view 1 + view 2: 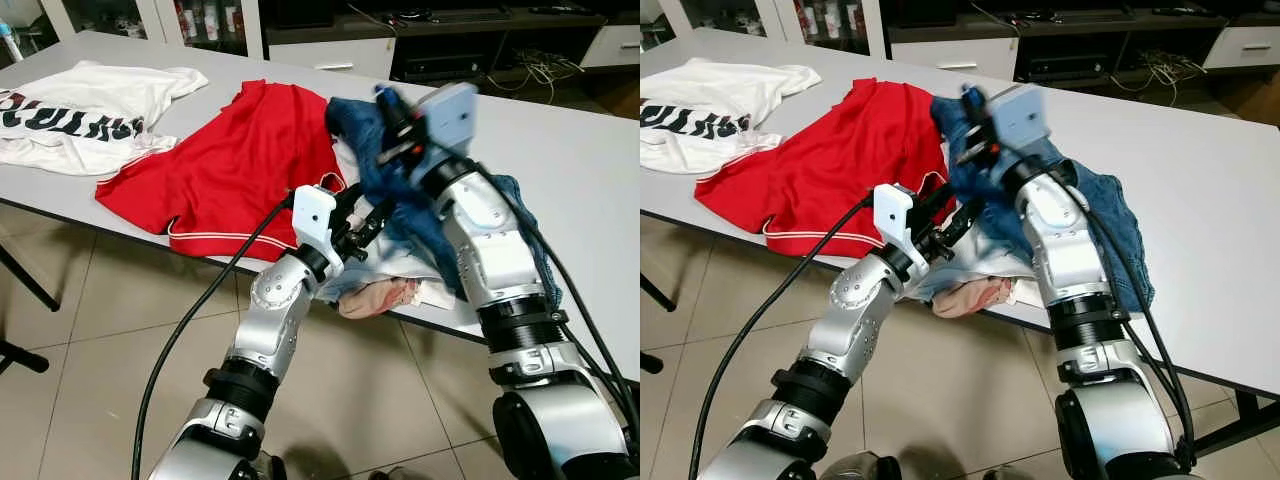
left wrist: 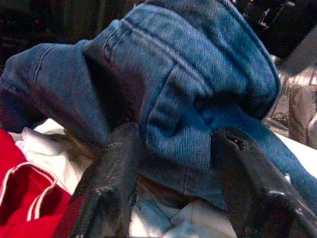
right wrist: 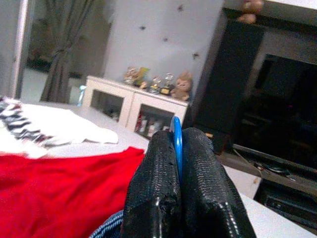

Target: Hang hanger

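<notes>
On the grey table [image 1: 600, 180], the blue hanger [image 3: 176, 144] was clamped in the raised right gripper [image 3: 179, 163] with the denim garment [image 2: 198, 99], which should be kept steady by the spread left gripper [image 2: 181, 163].

Blue hanger [image 3: 176, 144] mostly hidden between the right claw [image 3: 178, 163] fingers, its shape unreadable, right claw motion-blurred in head views, white shirt [image 1: 80, 110] cropped at left edge
</notes>
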You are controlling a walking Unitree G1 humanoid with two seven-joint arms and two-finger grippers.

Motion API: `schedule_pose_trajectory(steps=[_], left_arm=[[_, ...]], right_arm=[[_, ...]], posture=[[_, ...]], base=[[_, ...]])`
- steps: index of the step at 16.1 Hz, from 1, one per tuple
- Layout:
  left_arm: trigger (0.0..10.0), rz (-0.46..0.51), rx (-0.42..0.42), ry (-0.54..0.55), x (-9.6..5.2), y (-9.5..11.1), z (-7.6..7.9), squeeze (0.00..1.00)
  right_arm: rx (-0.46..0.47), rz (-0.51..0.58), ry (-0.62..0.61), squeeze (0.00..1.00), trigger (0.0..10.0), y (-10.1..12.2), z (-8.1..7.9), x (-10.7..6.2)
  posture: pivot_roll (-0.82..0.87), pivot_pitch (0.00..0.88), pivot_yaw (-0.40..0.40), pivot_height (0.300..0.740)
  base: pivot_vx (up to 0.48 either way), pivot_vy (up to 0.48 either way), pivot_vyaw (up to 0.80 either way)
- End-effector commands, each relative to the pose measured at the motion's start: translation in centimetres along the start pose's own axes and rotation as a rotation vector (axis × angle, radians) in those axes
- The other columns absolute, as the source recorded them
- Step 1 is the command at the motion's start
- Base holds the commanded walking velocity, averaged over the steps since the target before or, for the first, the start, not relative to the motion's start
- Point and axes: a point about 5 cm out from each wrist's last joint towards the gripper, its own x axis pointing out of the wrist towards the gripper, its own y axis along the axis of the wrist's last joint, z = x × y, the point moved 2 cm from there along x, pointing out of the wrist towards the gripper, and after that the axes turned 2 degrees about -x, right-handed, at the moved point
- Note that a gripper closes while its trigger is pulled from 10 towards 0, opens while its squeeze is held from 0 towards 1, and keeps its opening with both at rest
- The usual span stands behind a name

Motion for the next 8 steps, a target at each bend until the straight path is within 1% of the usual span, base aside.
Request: schedule_pose_trajectory(steps=[1, 4, 5, 6, 7, 8], left_arm=[[0.0, 0.021, 0.007, -0.013, 0.0, 0.4, 0.2, 0.00], [0.0, 0.027, 0.007, -0.021, -0.2, 0.4, 0.2, 0.00], [0.0, 0.029, 0.007, 0.021, -0.2, 0.5, -0.4, 0.00], [0.0, 0.029, 0.007, 0.044, -0.1, 0.6, -0.7, 0.00], [2.4, 0.043, 0.003, 0.089, 0.0, 0.9, -1.4, 0.00], [8.4, 0.047, 0.002, 0.094, 0.0, 1.0, -1.6, 0.00]], right_arm=[[0.006, 0.031, -0.014, 0.00, 0.0, 1.0, 0.4, 0.6], [0.051, 0.051, 0.030, 0.00, 0.0, 1.3, -0.1, 0.4], [0.066, 0.079, 0.065, 0.00, 0.0, 1.7, -0.6, 0.2], [0.065, 0.085, 0.073, 0.00, 0.0, 1.8, -0.8, 0.1], [0.057, 0.086, 0.084, 0.00, 0.0, 1.7, -1.2, 0.1], [0.053, 0.083, 0.089, 0.00, 0.0, 1.7, -1.4, 0.0]], posture=[[-0.03, 0.000, 0.002, 0.740], [-0.03, 0.000, 0.003, 0.740], [-0.03, 0.000, 0.006, 0.740], [-0.03, 0.000, 0.006, 0.740], [-0.04, 0.000, 0.007, 0.740], [-0.04, 0.000, 0.007, 0.740]], base=[[0.000, 0.000, 0.00], [0.000, 0.000, 0.00], [0.000, 0.000, 0.00], [0.000, 0.000, 0.00], [0.000, 0.000, 0.00], [0.000, 0.000, 0.00]])
